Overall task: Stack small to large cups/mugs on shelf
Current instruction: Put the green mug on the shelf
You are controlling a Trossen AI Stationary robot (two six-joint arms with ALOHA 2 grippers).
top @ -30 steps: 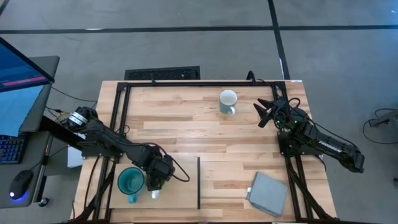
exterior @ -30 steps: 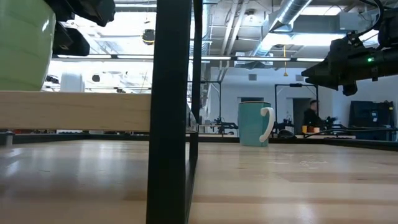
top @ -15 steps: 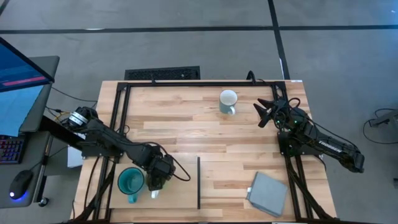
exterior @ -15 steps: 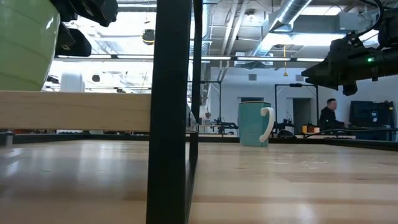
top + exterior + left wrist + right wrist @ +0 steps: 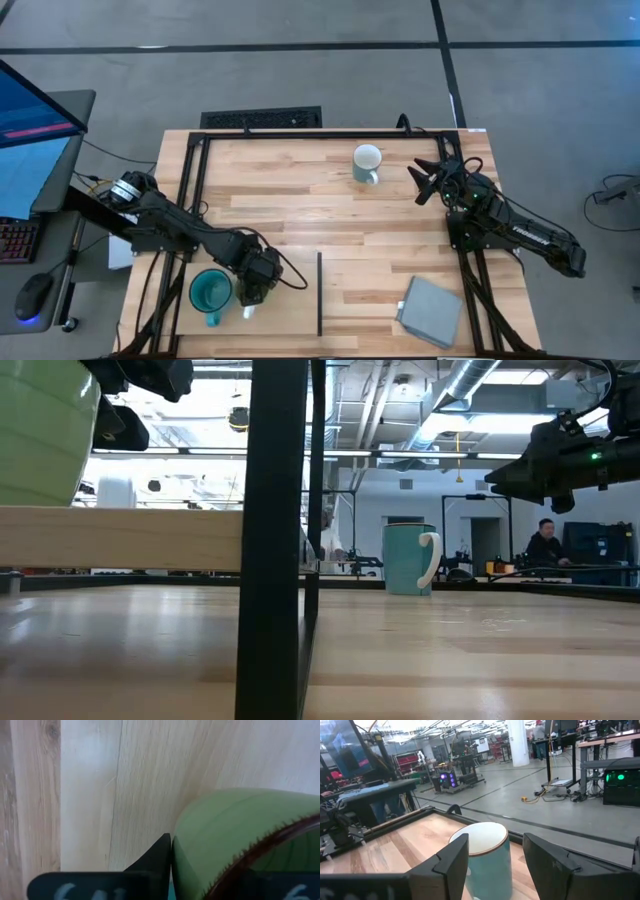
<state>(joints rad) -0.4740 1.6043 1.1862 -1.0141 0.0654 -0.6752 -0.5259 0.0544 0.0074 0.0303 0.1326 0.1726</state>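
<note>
My left gripper [image 5: 254, 287] hangs over the pale shelf [image 5: 120, 538] and is shut on the light green mug [image 5: 40, 435]. In the high view the gripper hides that mug. The mug's base is level with the shelf top; whether it rests there I cannot tell. The teal mug [image 5: 210, 292] stands on the shelf just left of the gripper. The white-lined mug [image 5: 367, 162] stands upright on the table near the far edge. My right gripper [image 5: 424, 180] is open, above the table just right of that mug [image 5: 487, 855], touching nothing. My left gripper holds the light green mug by its wall just below the rim [image 5: 235, 865]. One dark finger [image 5: 157, 855] lies against the outside of the wall. The other finger is inside the mug. The mug stays upright under the gripper, which comes from above.
The shelf's thin black strip [image 5: 319, 293] stands as a dark post [image 5: 275, 540] in the low view. A grey-blue pad [image 5: 432, 310] lies near the right near corner. Black frame rails run along the table's edges. A person [image 5: 545, 545] is far off in the room.
In the low view the light green mug has shifted a little toward the table's right along the shelf top, still upright in my left gripper. The right arm has kept still. The person in the background has moved to the right.
</note>
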